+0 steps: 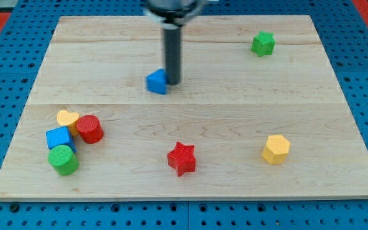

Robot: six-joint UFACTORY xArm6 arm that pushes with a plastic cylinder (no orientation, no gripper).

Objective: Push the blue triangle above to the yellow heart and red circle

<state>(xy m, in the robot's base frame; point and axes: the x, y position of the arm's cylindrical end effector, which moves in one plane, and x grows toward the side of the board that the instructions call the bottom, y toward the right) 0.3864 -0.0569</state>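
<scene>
The blue triangle (pixel 156 82) lies on the wooden board a little left of centre, in the upper half. My tip (pixel 172 82) stands right against the triangle's right side. The yellow heart (pixel 67 119) and the red circle (pixel 89 128) sit side by side, touching, near the board's left edge, below and to the left of the triangle. The rod rises straight up from the tip to the view's top.
A blue cube (pixel 59 138) and a green circle (pixel 64 160) crowd just below the heart. A red star (pixel 182 158) lies at bottom centre, a yellow hexagon (pixel 276 149) at bottom right, a green block (pixel 263 43) at top right.
</scene>
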